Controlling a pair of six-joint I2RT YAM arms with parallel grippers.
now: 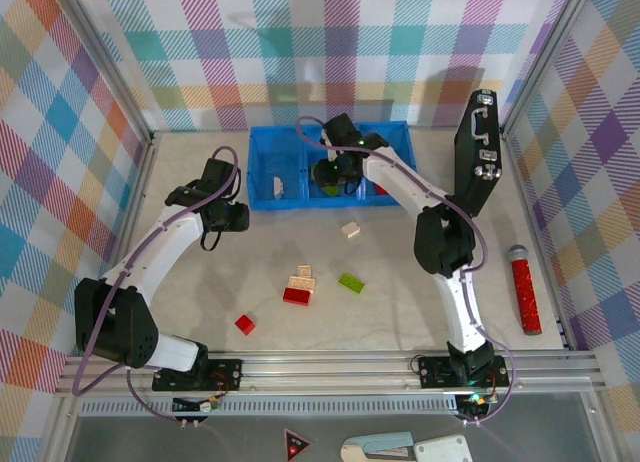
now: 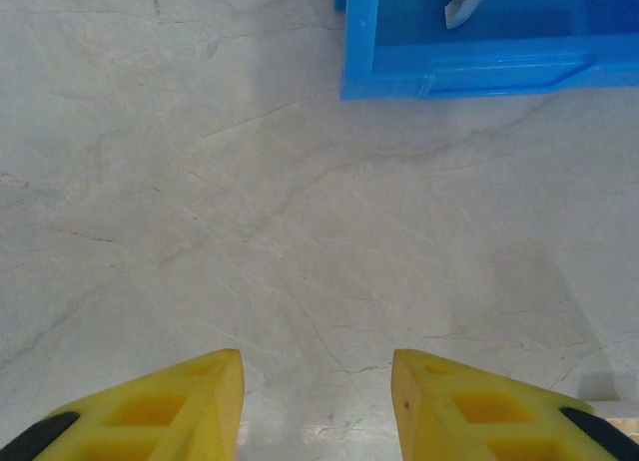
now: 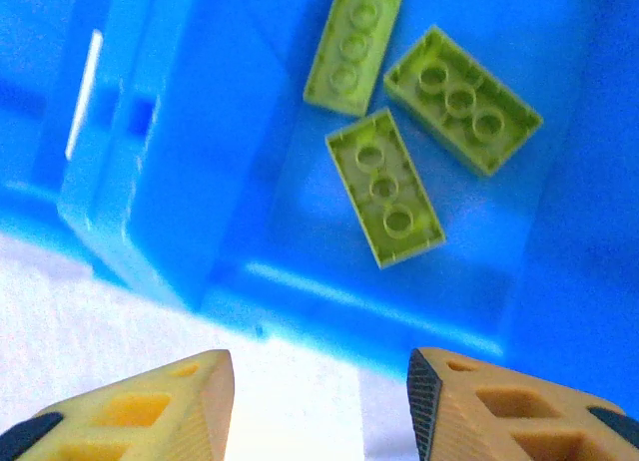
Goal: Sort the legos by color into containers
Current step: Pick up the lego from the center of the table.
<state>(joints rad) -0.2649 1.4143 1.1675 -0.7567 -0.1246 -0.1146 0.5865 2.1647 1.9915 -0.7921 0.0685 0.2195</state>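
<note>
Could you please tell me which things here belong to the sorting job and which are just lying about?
Job: bright blue three-compartment plastic tray; small red, lime green and cream studded plastic bricks.
Lying about: black latched case; long red cylinder with grey tip.

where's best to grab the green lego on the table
Likely from straight above, closing on its two long side walls at mid-length. The green lego lies flat and slanted on the table, so rotate the wrist to match; the red and cream bricks sit apart.
</note>
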